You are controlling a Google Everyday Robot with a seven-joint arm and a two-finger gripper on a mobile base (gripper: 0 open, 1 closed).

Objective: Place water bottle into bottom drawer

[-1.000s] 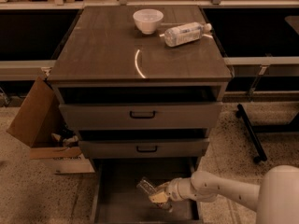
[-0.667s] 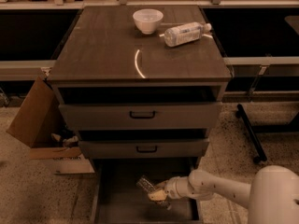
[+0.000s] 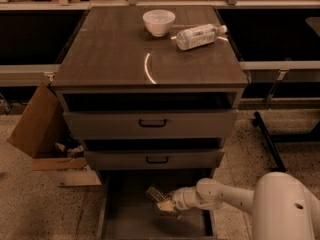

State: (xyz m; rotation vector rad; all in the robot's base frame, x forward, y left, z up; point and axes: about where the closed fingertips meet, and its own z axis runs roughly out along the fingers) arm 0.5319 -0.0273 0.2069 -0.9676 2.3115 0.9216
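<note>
The bottom drawer is pulled open under the cabinet, a dark tray with a flat floor. My gripper reaches into it from the right, over the middle of the floor. It is opening around the water bottle, a small clear bottle that sticks out up and to the left of the fingertips, low over the drawer floor. My white arm runs back to the lower right.
The two upper drawers stand partly open above the gripper. On the cabinet top are a white bowl and a paler bottle with a wide white label. A cardboard box stands at the left.
My gripper has opened around the bottle and shifted slightly to the left inside the bottom drawer. Nothing else has moved.
</note>
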